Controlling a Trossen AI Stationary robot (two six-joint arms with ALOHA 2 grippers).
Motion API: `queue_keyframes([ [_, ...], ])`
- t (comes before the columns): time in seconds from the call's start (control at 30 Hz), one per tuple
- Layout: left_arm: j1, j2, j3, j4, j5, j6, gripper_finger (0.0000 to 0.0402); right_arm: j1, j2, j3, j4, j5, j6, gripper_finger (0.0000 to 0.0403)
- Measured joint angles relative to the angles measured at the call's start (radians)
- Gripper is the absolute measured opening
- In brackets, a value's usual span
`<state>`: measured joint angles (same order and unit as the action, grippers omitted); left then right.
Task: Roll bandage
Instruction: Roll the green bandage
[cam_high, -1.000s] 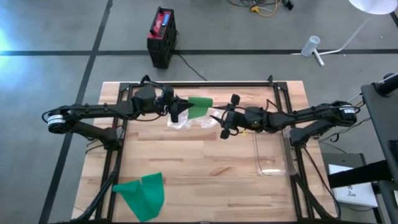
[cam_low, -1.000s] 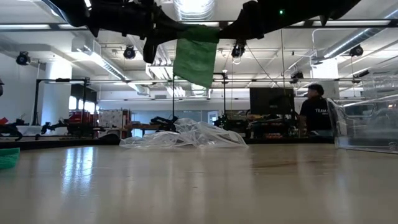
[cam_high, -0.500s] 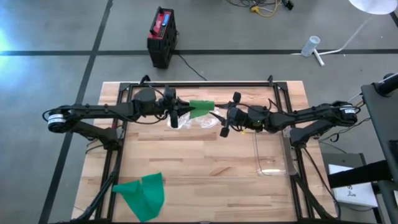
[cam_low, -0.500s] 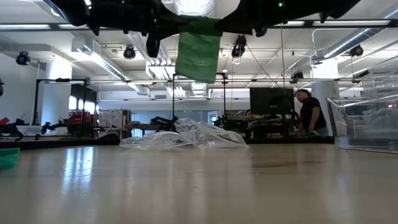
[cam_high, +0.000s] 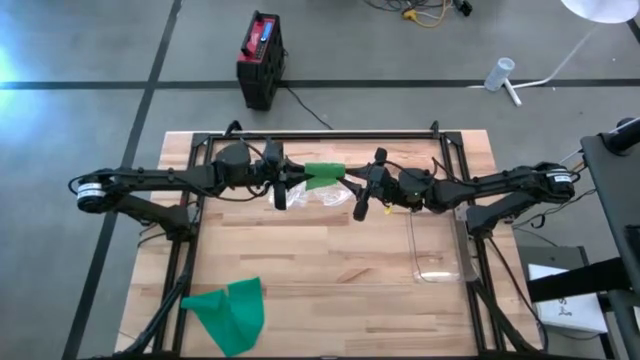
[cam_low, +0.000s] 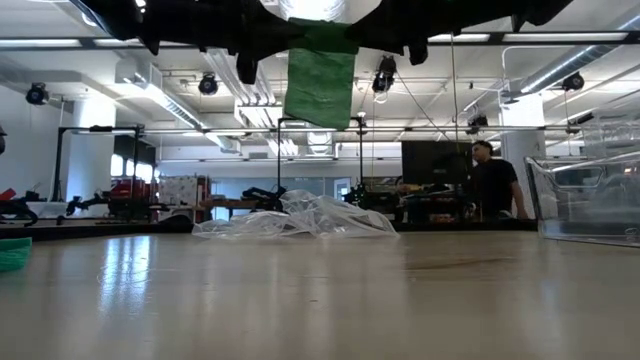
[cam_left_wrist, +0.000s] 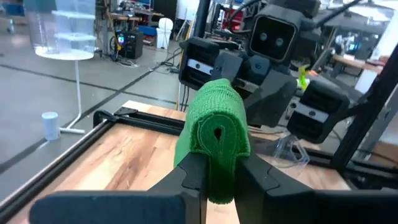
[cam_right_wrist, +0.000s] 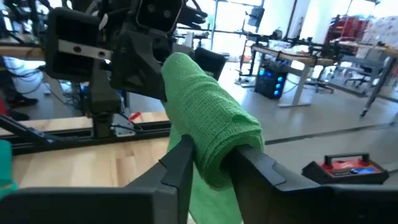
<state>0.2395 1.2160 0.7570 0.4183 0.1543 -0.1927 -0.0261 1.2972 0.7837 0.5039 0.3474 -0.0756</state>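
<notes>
The left gripper (cam_left_wrist: 214, 171) is closed on one end of the partly rolled green fabric bandage (cam_high: 323, 172), with the roll's spiral end pinched between its two fingers. The right gripper (cam_right_wrist: 208, 165) clasps the opposite end of the same roll, fingers set against both sides of the cloth. The bandage is held in the air between the two grippers, above the far middle of the light wooden slatted table (cam_high: 330, 280).

The low view shows a loose tail of the bandage (cam_low: 319, 88) hanging straight down, well clear of the tabletop. Directly below it lies a crumpled clear plastic bag (cam_low: 295, 217). The near half of the table is open, apart from a second green bandage (cam_high: 229, 312), unrolled, at the near left corner and a clear plastic bin (cam_high: 437, 246) at the right edge.

The low view shows a person (cam_low: 492, 182) in the room beyond. The high view and the right wrist view show the black and red case (cam_high: 260, 59) on the floor past the far edge.
</notes>
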Motion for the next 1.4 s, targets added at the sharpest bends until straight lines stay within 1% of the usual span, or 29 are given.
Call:
queue_keyframes([
  [0.07, -0.004, 0.000, 0.000, 0.000, 0.000, 0.031, 0.0041, 0.000, 0.000, 0.000, -0.001, -0.034, 0.013, 0.0071],
  [0.2, -0.005, 0.000, 0.000, 0.001, 0.001, 0.068, 0.0041, 0.000, -0.001, 0.000, -0.003, -0.080, 0.008, 0.0016],
  [0.3, -0.005, -0.002, 0.000, -0.003, 0.001, 0.120, 0.0048, 0.000, -0.002, 0.000, -0.004, -0.086, 0.000, 0.0012],
  [0.4, -0.006, -0.025, 0.003, -0.064, -0.002, 0.250, 0.0064, 0.000, -0.016, 0.000, -0.034, -0.112, 0.006, 0.0010],
  [0.47, -0.008, -0.055, 0.019, -0.151, -0.042, 0.362, 0.0079, 0.000, -0.035, 0.001, -0.071, -0.143, 0.025, 0.0006],
  [0.57, -0.004, -0.104, 0.082, -0.323, -0.178, 0.501, 0.0104, 0.000, -0.083, 0.001, -0.134, -0.188, 0.058, 0.0006],
  [0.63, -0.004, -0.117, 0.127, -0.418, -0.254, 0.526, 0.0120, 0.000, -0.110, 0.002, -0.198, -0.216, 0.060, 0.0005],
  [0.7, -0.005, -0.117, 0.166, -0.464, -0.269, 0.528, 0.0134, 0.000, -0.133, 0.002, -0.274, -0.255, 0.039, 0.0005],
  [0.73, -0.005, -0.114, 0.181, -0.469, -0.259, 0.528, 0.0140, 0.000, -0.143, 0.002, -0.311, -0.278, 0.023, 0.0005],
  [0.77, -0.005, -0.109, 0.197, -0.467, -0.224, 0.527, 0.0146, 0.000, -0.151, 0.006, -0.345, -0.299, 0.005, 0.0005],
  [0.83, -0.004, -0.090, 0.223, -0.459, -0.097, 0.518, 0.0155, 0.000, -0.159, 0.019, -0.411, -0.332, -0.019, 0.0005],
  [0.9, -0.005, -0.048, 0.242, -0.424, 0.034, 0.467, 0.0162, 0.000, -0.158, 0.031, -0.465, -0.361, -0.028, 0.0004],
  [0.97, -0.009, 0.004, 0.257, -0.375, 0.127, 0.414, 0.0171, 0.000, -0.154, 0.046, -0.492, -0.386, -0.030, 0.0004],
  [1.0, -0.011, 0.031, 0.265, -0.350, 0.155, 0.402, 0.0175, 0.000, -0.152, 0.052, -0.500, -0.390, -0.030, 0.0004],
  [1.07, -0.021, 0.087, 0.288, -0.321, 0.185, 0.395, 0.0185, 0.000, -0.150, 0.058, -0.517, -0.391, -0.030, 0.0004],
  [1.2, -0.037, 0.204, 0.356, -0.325, 0.195, 0.395, 0.0199, 0.000, -0.149, 0.060, -0.544, -0.366, -0.030, 0.0004],
  [1.3, -0.036, 0.276, 0.413, -0.347, 0.196, 0.386, 0.0200, 0.000, -0.149, 0.060, -0.558, -0.353, -0.030, 0.0003],
  [1.4, -0.035, 0.332, 0.473, -0.422, 0.198, 0.385, 0.0190, 0.000, -0.149, 0.060, -0.563, -0.347, -0.029, 0.0003],
])
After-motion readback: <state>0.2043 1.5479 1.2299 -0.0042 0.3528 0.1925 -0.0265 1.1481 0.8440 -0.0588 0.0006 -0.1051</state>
